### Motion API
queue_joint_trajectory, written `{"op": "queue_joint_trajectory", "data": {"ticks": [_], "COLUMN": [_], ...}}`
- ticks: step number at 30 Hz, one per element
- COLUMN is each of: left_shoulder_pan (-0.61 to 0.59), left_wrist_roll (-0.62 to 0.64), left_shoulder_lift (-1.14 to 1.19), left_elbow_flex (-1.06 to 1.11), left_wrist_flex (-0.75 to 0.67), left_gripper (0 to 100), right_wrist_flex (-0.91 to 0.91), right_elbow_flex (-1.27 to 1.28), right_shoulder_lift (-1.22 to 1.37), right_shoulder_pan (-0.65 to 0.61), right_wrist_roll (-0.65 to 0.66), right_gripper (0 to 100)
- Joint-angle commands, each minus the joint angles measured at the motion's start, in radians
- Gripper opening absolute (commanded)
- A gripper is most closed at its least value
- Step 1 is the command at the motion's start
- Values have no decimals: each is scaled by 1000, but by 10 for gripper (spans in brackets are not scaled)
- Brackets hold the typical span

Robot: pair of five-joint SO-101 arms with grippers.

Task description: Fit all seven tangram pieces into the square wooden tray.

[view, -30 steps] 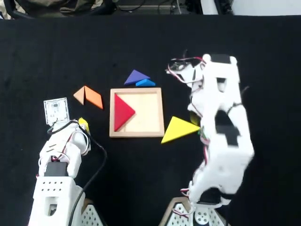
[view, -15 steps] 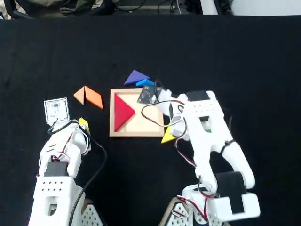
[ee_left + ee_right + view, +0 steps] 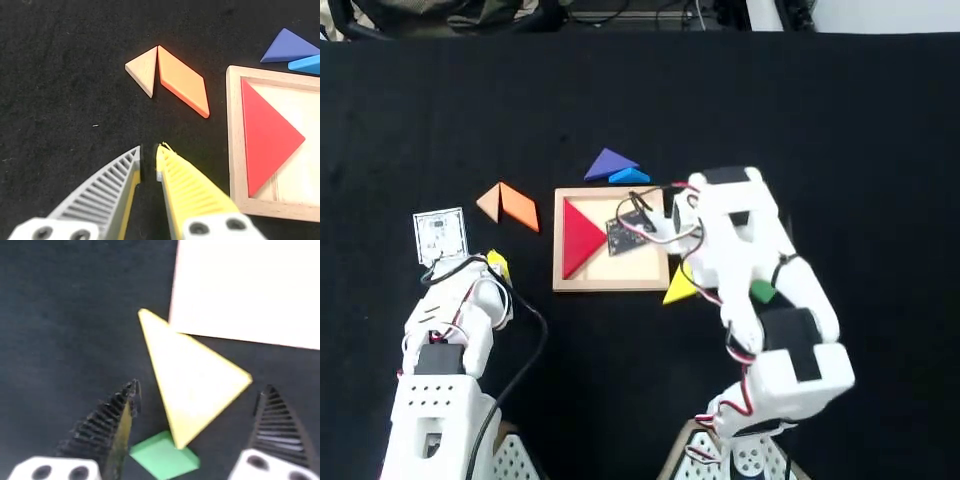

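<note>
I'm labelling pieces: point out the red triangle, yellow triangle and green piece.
red triangle [image 3: 265,138], left wrist view, centre of face.
yellow triangle [image 3: 190,380], right wrist view, centre of face.
green piece [image 3: 162,456], right wrist view, top face.

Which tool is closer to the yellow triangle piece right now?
Right. The right tool hangs open over the yellow wooden triangle; the left tool sits across the square wooden tray from it.
</note>
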Motion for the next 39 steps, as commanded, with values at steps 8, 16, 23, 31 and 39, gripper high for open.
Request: {"op": "queue_joint_trajectory", "data": {"ticks": [8, 16, 23, 31, 39], "left_shoulder_pan": [15, 15, 15, 15, 16], "left_wrist_roll": [2, 2, 2, 2, 2], "left_shoulder_lift": [-6, -6, -6, -6, -6], "left_elbow_flex": [-12, -12, -10, -8, -7], "left_wrist_flex": [-20, -20, -20, -20, -20], "left_gripper": [77, 77, 77, 77, 77], "right_wrist_flex": [11, 68, -101, -198, -203], "right_elbow_flex": [-101, -79, 7, 10, 15], "right_shoulder_lift": [113, 120, 143, 139, 139], "right_shoulder_pan": [2, 15, 51, 133, 133], "right_wrist_roll": [60, 60, 54, 54, 54], "right_gripper": [361, 361, 361, 361, 270]}}
